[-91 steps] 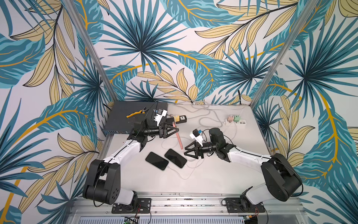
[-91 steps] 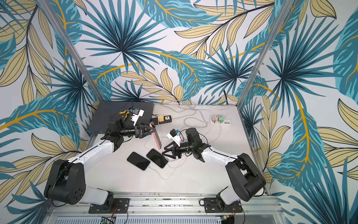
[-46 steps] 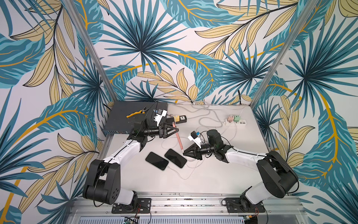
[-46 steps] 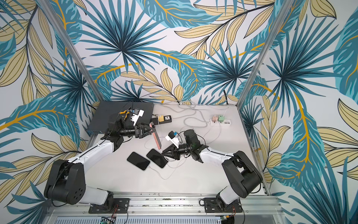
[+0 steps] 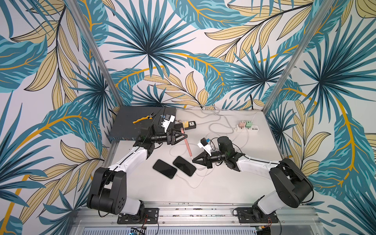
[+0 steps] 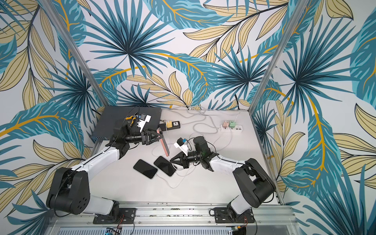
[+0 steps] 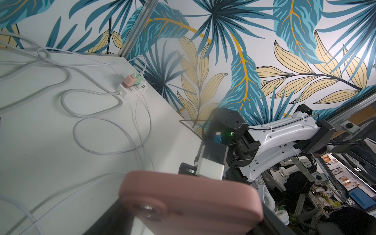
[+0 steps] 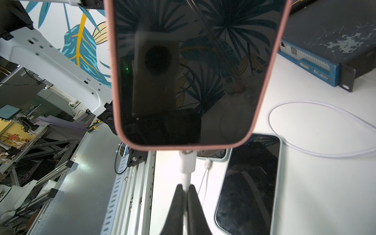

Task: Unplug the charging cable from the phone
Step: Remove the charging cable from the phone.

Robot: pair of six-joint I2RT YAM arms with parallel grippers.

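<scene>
- We see our left end effector (image 5: 184, 136) closed on the pink phone (image 5: 188, 147), lifted over the desk (image 5: 223, 187) at frame centre.
- Our right end effector (image 8: 185, 190) pinches the charging cable (image 8: 186, 177) just below its plug (image 8: 187, 162), which meets the phone's lower edge.

White shells (image 5: 130, 160) between bulky black joints (image 5: 107, 189); thin black cables (image 7: 269, 127) zip-tied alongside; black triangular left pincer (image 5: 185, 136) and right pincer (image 5: 193, 160).

Bright even light, faint shadows, phone (image 7: 189, 201) blurred at left pincer (image 5: 184, 136), sharp with leaf reflections beyond right pincer (image 8: 185, 186), edges bowed.
</scene>
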